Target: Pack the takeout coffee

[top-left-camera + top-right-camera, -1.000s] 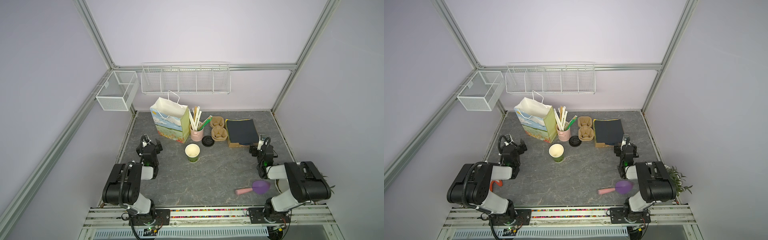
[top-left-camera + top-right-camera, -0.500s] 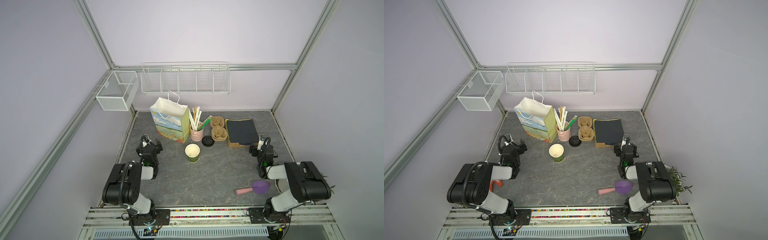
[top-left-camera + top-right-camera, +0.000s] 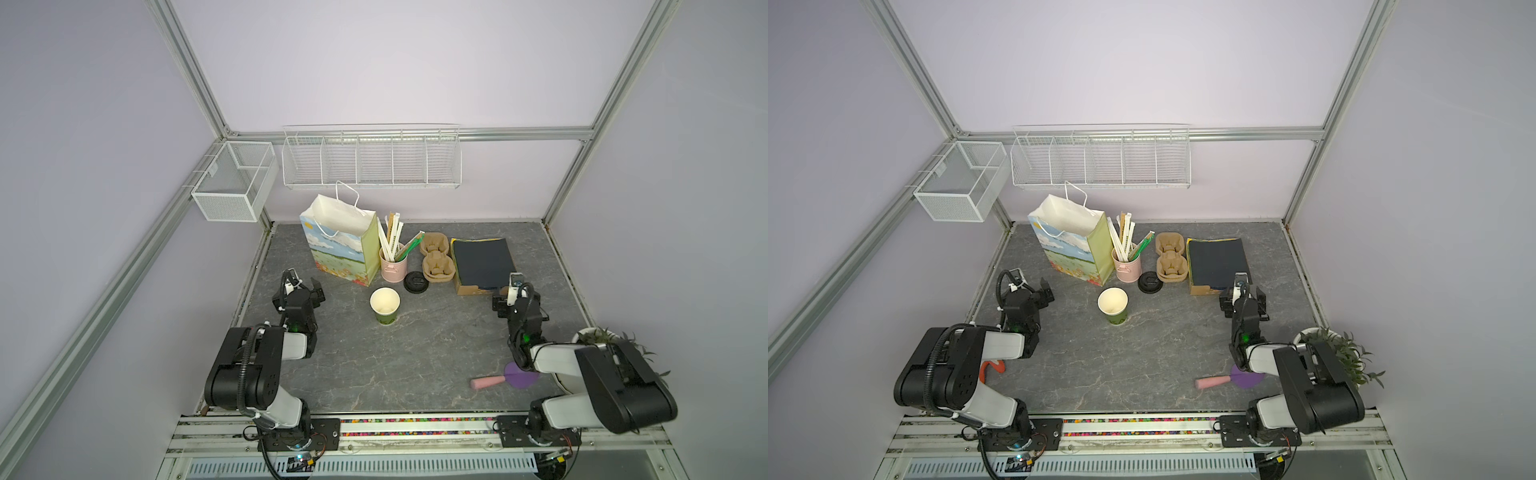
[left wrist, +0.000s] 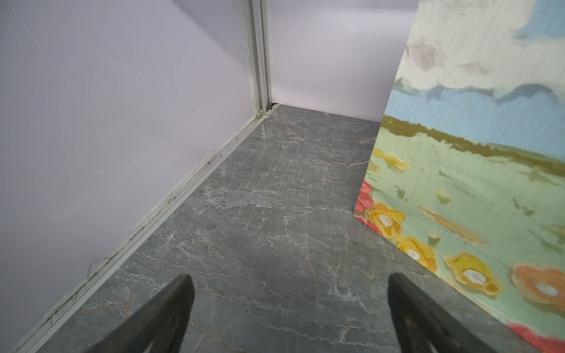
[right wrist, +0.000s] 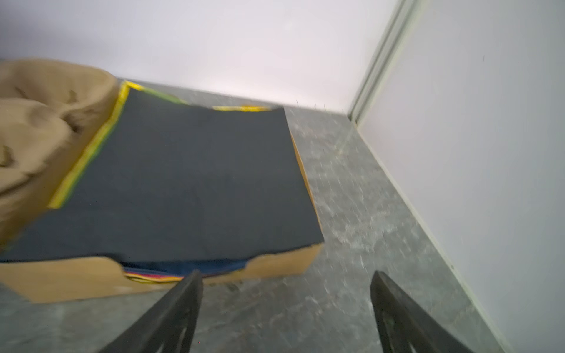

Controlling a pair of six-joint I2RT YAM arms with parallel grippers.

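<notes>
At centre, cup (image 3: 385, 306) upright, mouth up

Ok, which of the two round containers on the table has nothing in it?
The green paper cup, standing alone out front with its white inside showing; the pink bucket behind it holds straws.

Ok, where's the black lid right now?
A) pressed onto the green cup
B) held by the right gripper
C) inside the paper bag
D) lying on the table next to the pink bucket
D: in a top view the black lid lies flat on the table between the pink bucket and the cup carrier, and the green cup stands open nearby.
</notes>
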